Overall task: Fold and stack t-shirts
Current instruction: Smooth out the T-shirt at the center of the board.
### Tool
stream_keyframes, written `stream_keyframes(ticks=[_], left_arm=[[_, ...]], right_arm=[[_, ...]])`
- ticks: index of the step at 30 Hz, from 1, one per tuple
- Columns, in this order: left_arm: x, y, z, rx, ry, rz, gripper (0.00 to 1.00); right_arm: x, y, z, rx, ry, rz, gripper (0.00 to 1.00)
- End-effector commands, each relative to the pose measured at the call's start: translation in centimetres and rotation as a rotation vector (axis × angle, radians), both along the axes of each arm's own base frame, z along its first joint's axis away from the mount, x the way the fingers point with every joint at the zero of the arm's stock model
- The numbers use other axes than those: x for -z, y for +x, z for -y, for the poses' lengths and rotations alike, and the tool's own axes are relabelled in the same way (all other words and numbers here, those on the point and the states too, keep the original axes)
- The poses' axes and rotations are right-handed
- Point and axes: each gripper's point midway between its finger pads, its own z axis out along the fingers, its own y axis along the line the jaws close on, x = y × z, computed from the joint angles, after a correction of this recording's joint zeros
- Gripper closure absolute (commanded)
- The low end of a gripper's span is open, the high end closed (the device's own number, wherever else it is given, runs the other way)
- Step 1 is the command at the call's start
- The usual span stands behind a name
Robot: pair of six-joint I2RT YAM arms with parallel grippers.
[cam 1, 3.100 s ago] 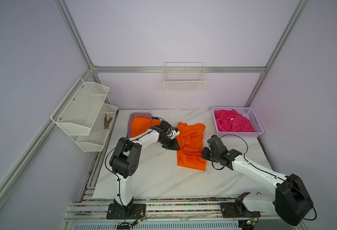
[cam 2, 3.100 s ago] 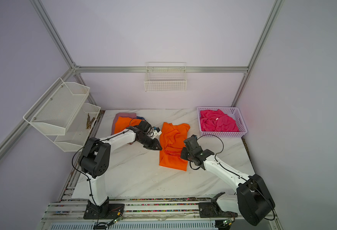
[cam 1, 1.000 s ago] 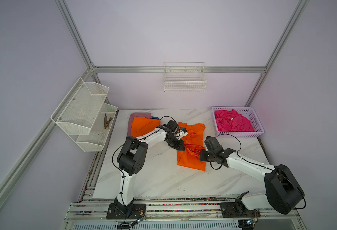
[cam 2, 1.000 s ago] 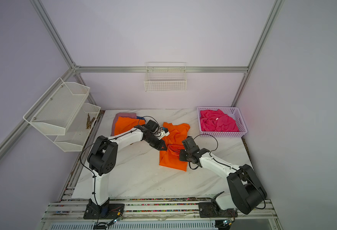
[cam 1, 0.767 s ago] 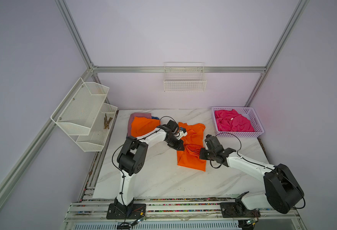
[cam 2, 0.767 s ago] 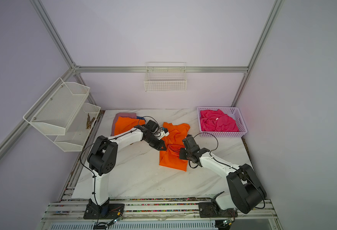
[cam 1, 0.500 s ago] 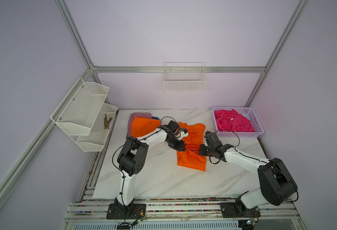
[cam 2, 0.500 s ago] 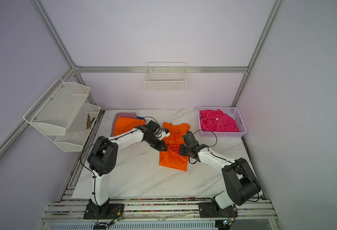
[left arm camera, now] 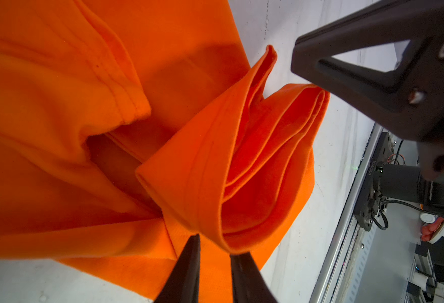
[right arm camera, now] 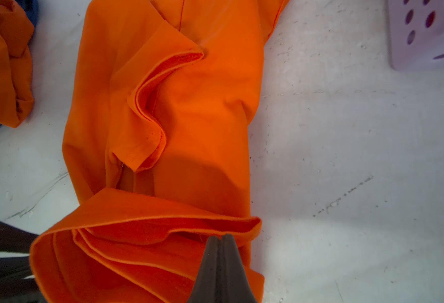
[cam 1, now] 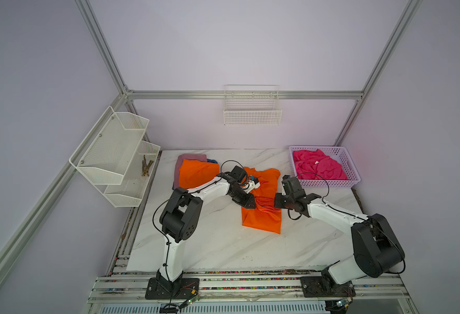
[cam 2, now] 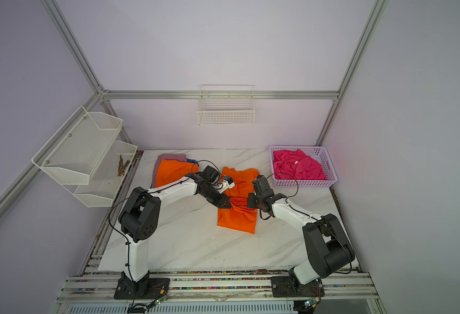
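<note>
The lavender basket (cam 1: 329,183) holds the crumpled hot pink t-shirt (cam 1: 318,167). The orange t-shirt (cam 1: 264,217) lies mid-table, bunched between both claws. The right gripper (right arm camera: 221,240) is clenched on its folded edge. The left gripper (left arm camera: 214,245) has its jaws narrowly parted, tips touching the fold.

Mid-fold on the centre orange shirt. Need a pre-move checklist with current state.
1. Right claw pinching the hem of the orange t-shirt: shut on it, ok.
2. Left claw grip: jaws parted at the fold; held or not, cannot tell.
3. Raised hem layers aligned: bunched and wavy, not ok.
4. Sleeve flat: its curled edge stands up, not ok.
5. Stack apart from the work: folded orange t-shirt lies separate, bare table between, ok.
6. Hot pink t-shirt inside the basket: ok.
</note>
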Motion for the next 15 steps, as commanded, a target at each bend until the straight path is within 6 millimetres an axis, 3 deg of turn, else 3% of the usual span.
stream_keyframes(ticks=[1,3,6,10,15], left_arm=[[-2.0,0.7,1.9,0.030,-0.074,0.049,0.74],[-1.8,0.7,2.3,0.036,-0.080,0.047,0.74],[-1.5,0.8,2.9,0.047,-0.083,0.050,0.74],[-1.0,1.1,3.1,0.059,-0.083,0.052,0.74],[0.4,1.3,3.1,0.065,-0.053,0.051,0.74]], right_arm=[[-2.3,0.4,0.5,-0.001,-0.020,0.045,0.82],[-2.7,-0.3,1.2,-0.004,-0.046,0.038,0.65],[-3.5,-1.6,2.2,0.005,-0.077,0.035,0.58],[-3.7,-3.2,3.6,0.035,-0.086,0.030,0.53],[-2.5,-5.0,3.3,0.023,-0.044,-0.028,0.54]])
